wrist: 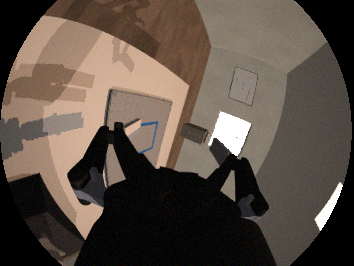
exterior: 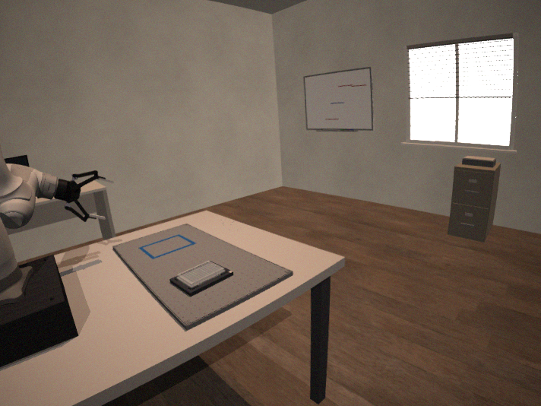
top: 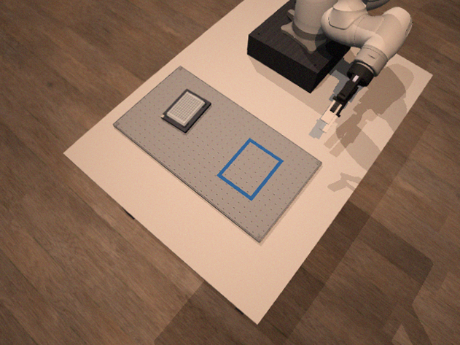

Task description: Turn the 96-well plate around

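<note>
The white 96-well plate [top: 186, 107] [exterior: 201, 273] sits in the dark plate nest N1 [top: 198, 119] [exterior: 211, 284], wells up and looking level. A small pale mark [top: 163, 115] [exterior: 230, 271] shows at one nest corner. The plate's cut corner is too small to make out. The blue taped outline B1 [top: 234, 157] [exterior: 173, 250] [wrist: 155, 135] has nothing on it. My gripper [top: 328, 122] [exterior: 105, 198] [wrist: 176, 134] is wide open and empty. It is raised beside the deck, on the B1 side, far from the plate. The plate and nest are not seen in the wrist view.
The grey perforated deck [top: 153, 137] [exterior: 253, 275] [wrist: 145, 102] carries the nest and B1 on the pale table [top: 198, 243] [exterior: 131, 349]. The arm's black base block [top: 279, 57] [exterior: 35, 323] stands on the table behind the deck. A filing cabinet [exterior: 472, 201] stands far off by the wall.
</note>
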You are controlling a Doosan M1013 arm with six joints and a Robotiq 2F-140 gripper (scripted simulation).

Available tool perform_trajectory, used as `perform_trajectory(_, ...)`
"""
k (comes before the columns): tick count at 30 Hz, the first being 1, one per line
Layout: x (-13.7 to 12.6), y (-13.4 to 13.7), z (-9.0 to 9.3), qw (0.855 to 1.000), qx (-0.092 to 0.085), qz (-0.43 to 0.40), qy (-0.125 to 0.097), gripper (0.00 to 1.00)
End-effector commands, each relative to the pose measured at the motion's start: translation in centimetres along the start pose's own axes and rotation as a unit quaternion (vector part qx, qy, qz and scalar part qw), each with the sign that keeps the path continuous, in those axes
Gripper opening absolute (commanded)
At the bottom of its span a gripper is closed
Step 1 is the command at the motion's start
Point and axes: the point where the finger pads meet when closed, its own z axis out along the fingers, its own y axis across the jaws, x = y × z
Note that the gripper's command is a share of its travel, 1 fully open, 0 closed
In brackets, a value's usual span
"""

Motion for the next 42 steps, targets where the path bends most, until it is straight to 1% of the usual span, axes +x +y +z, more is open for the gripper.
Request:
perform_trajectory(1, 0.0, 0.0, 0.0, 1.0, 0.0, 0.0, 0.0, 1.0)
perform_trajectory(17, 0.0, 0.0, 0.0, 1.0, 0.0, 0.0, 0.0, 1.0)
perform_trajectory(20, -1.3, 0.1, 0.8, 0.999, 0.017, 0.011, -0.046, 1.0)
perform_trajectory(21, -1.7, 0.1, 1.1, 0.998, 0.02, 0.013, -0.053, 1.0)
perform_trajectory(25, -3.4, 0.2, 2.1, 0.998, 0.02, 0.013, -0.053, 1.0)
perform_trajectory(26, -3.4, 0.2, 2.1, 0.998, 0.02, 0.013, -0.053, 1.0)
perform_trajectory(29, -4.7, 0.1, 2.8, 0.994, 0.039, 0.025, -0.097, 1.0)
perform_trajectory(30, -5.1, 0.1, 3.0, 0.993, 0.042, 0.027, -0.104, 1.0)
perform_trajectory(32, -6.0, 0.1, 3.5, 0.993, 0.042, 0.027, -0.104, 1.0)
perform_trajectory(34, -6.0, 0.1, 3.5, 0.993, 0.042, 0.027, -0.104, 1.0)
perform_trajectory(35, -6.5, 0.1, 3.7, 0.993, 0.042, 0.027, -0.104, 1.0)
perform_trajectory(38, -7.8, 0.0, 4.3, 0.986, 0.064, 0.041, -0.146, 1.0)
perform_trajectory(39, -8.3, 0.0, 4.5, 0.985, 0.067, 0.043, -0.151, 1.0)
perform_trajectory(42, -9.7, -0.2, 5.1, 0.985, 0.067, 0.043, -0.151, 1.0)
